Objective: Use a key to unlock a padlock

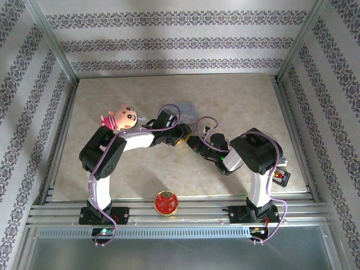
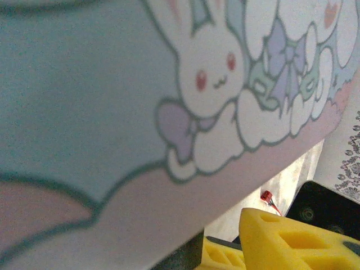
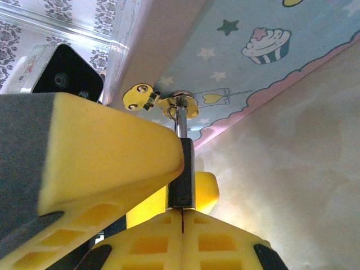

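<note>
While right gripper (image 3: 181, 188) is shut at base of padlock (image 3: 181, 169) body near box (image 3: 264, 67), brass hasp sits at shackle (image 3: 180, 126). Left gripper (image 1: 181, 136): partly open, jaw motion unclear. Padlock likely heavy, rigid, slick metal; grip flat body sides, key by head.

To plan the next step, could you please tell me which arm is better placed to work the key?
Likely right. The right gripper is shut at the base of the dark padlock, whose shiny shackle leads to the box's brass hasp. The left gripper, by the patterned box, shows no grip.
</note>
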Robot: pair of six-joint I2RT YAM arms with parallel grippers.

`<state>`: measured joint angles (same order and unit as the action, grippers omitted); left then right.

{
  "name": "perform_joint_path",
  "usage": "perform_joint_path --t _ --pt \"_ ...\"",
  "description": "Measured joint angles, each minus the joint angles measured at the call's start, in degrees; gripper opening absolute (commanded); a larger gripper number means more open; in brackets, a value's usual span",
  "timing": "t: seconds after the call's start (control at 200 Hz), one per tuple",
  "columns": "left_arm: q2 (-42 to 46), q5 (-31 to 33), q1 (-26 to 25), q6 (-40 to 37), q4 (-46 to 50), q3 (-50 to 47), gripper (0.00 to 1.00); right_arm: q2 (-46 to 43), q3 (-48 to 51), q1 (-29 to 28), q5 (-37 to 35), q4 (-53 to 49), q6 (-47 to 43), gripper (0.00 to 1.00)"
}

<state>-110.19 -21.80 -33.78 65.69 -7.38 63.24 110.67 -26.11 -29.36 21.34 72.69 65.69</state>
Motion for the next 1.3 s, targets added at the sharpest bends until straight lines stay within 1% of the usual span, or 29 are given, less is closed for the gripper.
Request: perform_joint_path --t 0.055,0.165,0.225,0.28,0.295,0.38,0.405,0.46,0.505,0.56,0.6,0.69,0.71,0.73,0.795,0.82,0.9,0.92,0.975,1.035,1.174,1.299 --pt "0.00 0.57 0.00 -0.48 -0.39 -0.20 0.56 0.00 0.00 0.00 0.00 0.02 0.17 0.00" --pt "0.00 2.25 0.00 -1.49 -0.96 -0.68 0.51 0.00 0.00 0.02 0.00 0.02 0.26 0.00" --pt "0.00 2.84 0.00 -2.16 -1.11 -0.79 0.45 0.00 0.00 0.02 0.00 0.04 0.42 0.00" --pt "0.00 3.30 0.00 -2.64 -1.33 -0.79 0.42 0.00 0.00 0.02 0.00 0.04 0.44 0.00" --pt "0.00 3.37 0.00 -2.69 -1.46 -0.79 0.39 0.00 0.00 0.02 0.00 0.04 0.46 0.00" --pt "0.00 3.89 0.00 -2.95 -2.23 -0.79 0.35 0.00 0.00 0.02 -0.04 0.15 0.59 0.00" --pt "0.00 3.96 0.00 -2.93 -2.36 -0.83 0.30 0.00 0.00 0.02 -0.04 0.26 0.61 0.00" --pt "0.00 4.09 0.00 -2.91 -2.62 -0.90 0.29 0.00 0.00 0.02 -0.09 0.35 0.66 0.00" --pt "0.00 4.15 0.00 -2.84 -2.86 -0.92 0.24 0.00 0.00 0.07 -0.15 0.42 0.66 0.01" --pt "0.00 4.28 0.04 -2.80 -3.45 -1.14 0.23 0.00 0.00 0.33 -0.20 0.44 0.74 0.03" --pt "0.00 4.31 0.04 -2.78 -3.80 -1.25 0.18 0.00 0.00 0.37 -0.22 0.46 0.85 0.05" --pt "0.00 4.31 0.04 -2.75 -4.24 -1.55 0.16 0.00 0.00 0.37 -0.26 0.42 0.90 0.10" --pt "0.00 4.28 0.04 -2.73 -4.33 -1.60 0.15 0.00 0.02 0.37 -0.26 0.39 0.85 0.11" --pt "0.00 4.31 0.04 -2.71 -4.48 -1.64 0.12 0.00 0.02 0.37 -0.31 0.39 0.92 0.13" --pt "0.00 4.28 0.04 -2.69 -5.01 -1.66 0.10 -0.02 0.15 0.59 -0.70 0.33 0.83 0.17" --pt "0.00 4.28 0.04 -2.67 -5.14 -1.73 0.07 -0.09 0.28 0.76 -0.72 0.26 0.72 0.19" --pt "0.00 4.31 0.04 -2.05 -5.42 -1.86 0.04 -0.96 0.92 0.90 -0.92 -0.37 0.37 0.25" --pt "0.00 4.31 0.04 -2.12 -5.46 -1.90 0.02 -1.38 1.14 0.90 -0.94 -0.68 0.11 0.26" --pt "0.00 4.31 0.04 -1.99 -5.73 -2.01 0.00 -2.75 1.79 0.90 -1.16 -1.60 -0.24 0.29" --pt "0.00 4.31 0.04 -1.79 -5.84 -2.14 0.00 -4.83 2.56 0.90 -1.33 -2.82 -1.11 0.31" --pt "0.00 4.28 0.04 -0.98 -5.95 -2.16 0.00 -10.78 3.28 1.03 -2.19 -7.10 -4.11 0.31" --pt "0.00 4.17 0.04 -0.13 -5.97 -2.16 0.00 -16.98 3.26 0.72 -3.93 -14.88 -8.48 0.31"
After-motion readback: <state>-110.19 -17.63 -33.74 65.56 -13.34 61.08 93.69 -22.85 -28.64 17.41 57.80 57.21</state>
